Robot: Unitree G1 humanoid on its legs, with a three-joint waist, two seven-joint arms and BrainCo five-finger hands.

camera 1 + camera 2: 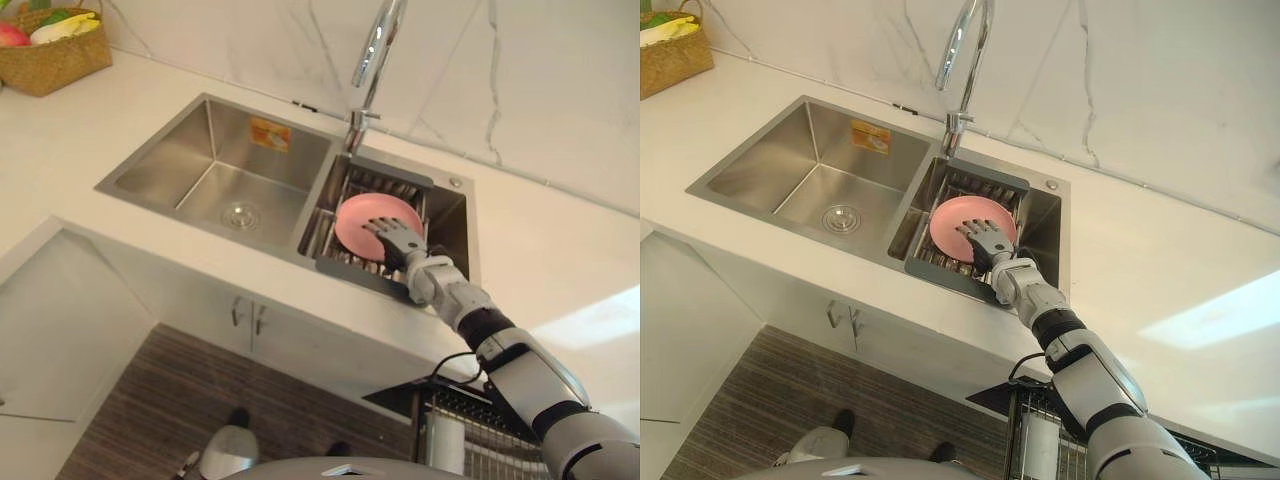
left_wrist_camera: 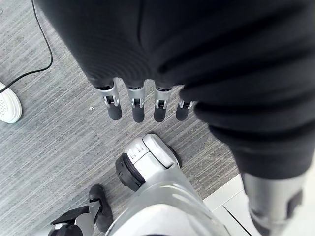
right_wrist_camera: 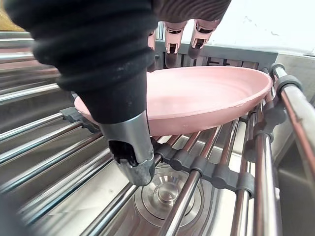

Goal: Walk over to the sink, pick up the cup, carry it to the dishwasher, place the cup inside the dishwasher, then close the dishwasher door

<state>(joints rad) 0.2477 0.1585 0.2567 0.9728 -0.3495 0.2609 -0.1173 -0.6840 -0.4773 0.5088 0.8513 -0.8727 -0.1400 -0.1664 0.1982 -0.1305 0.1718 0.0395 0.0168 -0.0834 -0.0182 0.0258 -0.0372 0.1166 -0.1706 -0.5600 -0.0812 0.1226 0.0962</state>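
One woven basket with produce stands far to the left of the fingers, on the white worktop. Next comes one steel sink with two basins. The left basin has one round drain and an orange sticker on its back wall. One chrome faucet rises behind the divider, beyond the fingertips.

In the right basin lies one drying rack of steel bars, and one pink plate rests on it. The right hand is over this plate. Its fingers are straight and spread wide across the plate toward the far rim, and its thumb points down in front of the near rim, apart from them. Whether they touch the plate cannot be told.

Below the right arm there is one wire dishwasher rack.

The wall is white marble, and the floor is grey and striped. Two handles sit on the white cabinet under the sink.

The right wrist view shows a second drain under the rack bars. The left wrist view shows the left hand above the floor, with its fingers straight.
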